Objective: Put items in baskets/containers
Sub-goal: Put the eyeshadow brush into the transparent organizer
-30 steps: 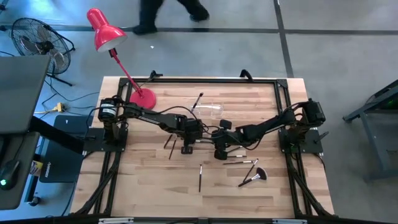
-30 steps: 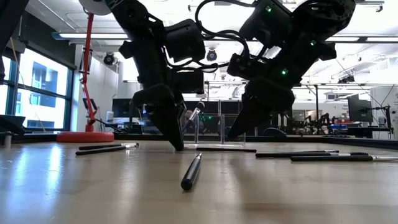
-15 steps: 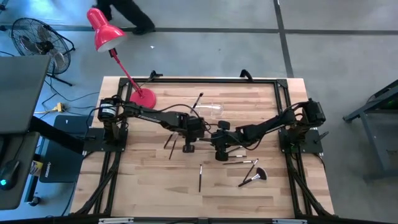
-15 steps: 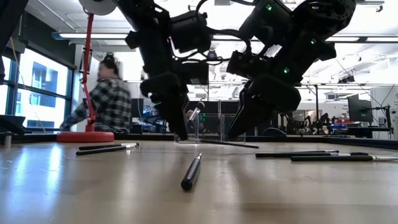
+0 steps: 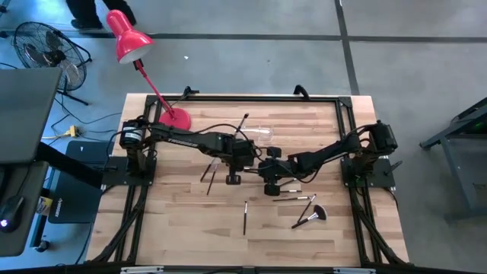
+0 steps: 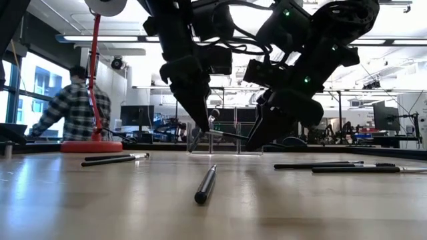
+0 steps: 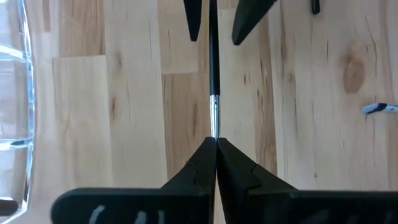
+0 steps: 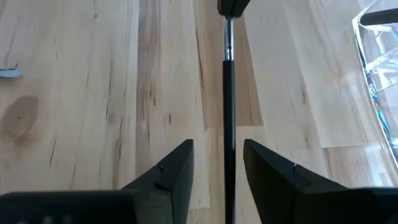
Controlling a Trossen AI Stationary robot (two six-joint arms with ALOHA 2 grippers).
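High view: both arms meet mid-table [image 5: 152, 228], front half mostly bare wood.
Left gripper [image 7: 215, 144] pinches one brush [image 7: 213, 62] by its ferrule end; right gripper [image 8: 217, 155] straddles the handle, fingers apart. Clear holder [image 5: 257, 133] near back edge; fan brush [image 5: 312, 216] toward front-right corner.

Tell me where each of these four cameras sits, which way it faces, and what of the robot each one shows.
High view: overhead, straight down on the wooden table; both arms.
Low view: tabletop height, facing the room; both arms descend, a person behind.
Left wrist view: on the left arm; shut left gripper pinching a thin dark-handled makeup brush.
Right wrist view: on the right arm; open right gripper astride the same brush.
Shared: both wrist views show that brush, the opposite gripper and the clear plastic holder.
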